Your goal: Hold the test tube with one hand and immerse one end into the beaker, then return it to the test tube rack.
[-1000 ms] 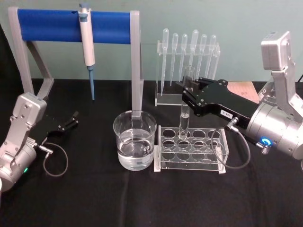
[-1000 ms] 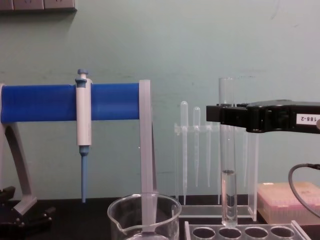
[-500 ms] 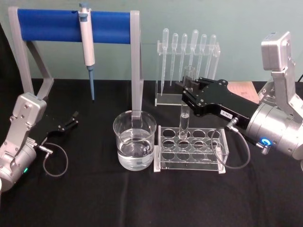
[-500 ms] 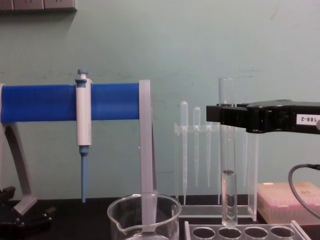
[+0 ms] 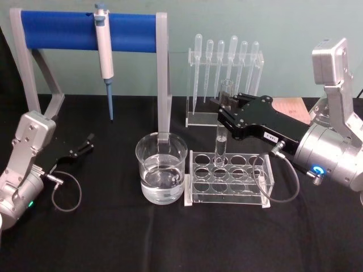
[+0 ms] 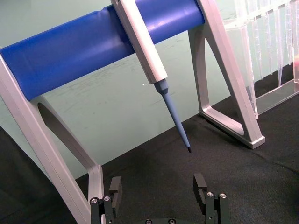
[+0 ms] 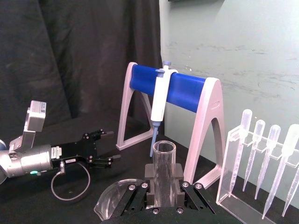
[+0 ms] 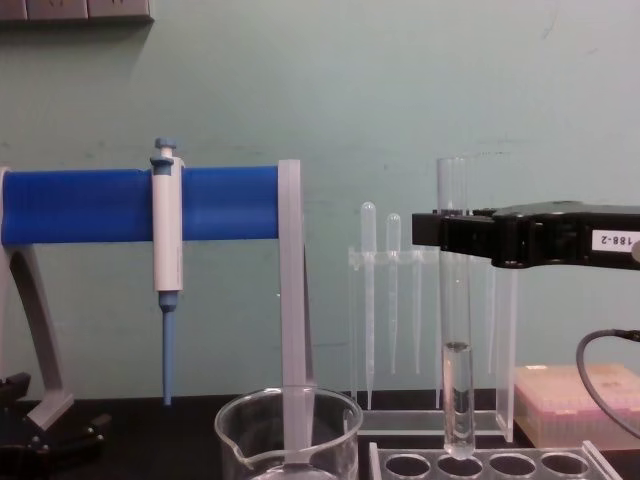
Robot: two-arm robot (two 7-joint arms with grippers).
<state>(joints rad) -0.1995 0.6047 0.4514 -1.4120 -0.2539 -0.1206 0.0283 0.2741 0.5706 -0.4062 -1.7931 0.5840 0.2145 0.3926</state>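
The right gripper (image 5: pixel 227 116) is closed on the test tube (image 5: pixel 220 141), clamping it a little below the open rim. The test tube hangs upright and holds clear liquid in its lower part. Its rounded end is directly over a back-row hole of the rack (image 5: pixel 195 192), level with the top plate. Whether the end has entered the hole cannot be told.

The rack stands near the middle of the worktop (image 5: pixel 170 238). The beaker (image 5: pixel 161 181), partly filled with clear liquid, stands just beside the rack on the robot's left. In the chest view the test tube (image 8: pixel 457 380) is well clear of the beaker rim.

The left gripper (image 5: pixel 86 143) is parked low near the left edge of the worktop, fingers apart and empty.

Step in hand, as judged: the test tube is at the rack, either leaving it or going back in. These views do not settle whether the dip is done.

- If the dip is due: raise the test tube clear of the rack, carry it left over the beaker, then lower it vertically without touching the glass wall
- If the return is due: keep the test tube vertical, centre it on the hole, lower it until seated, then open the fingers
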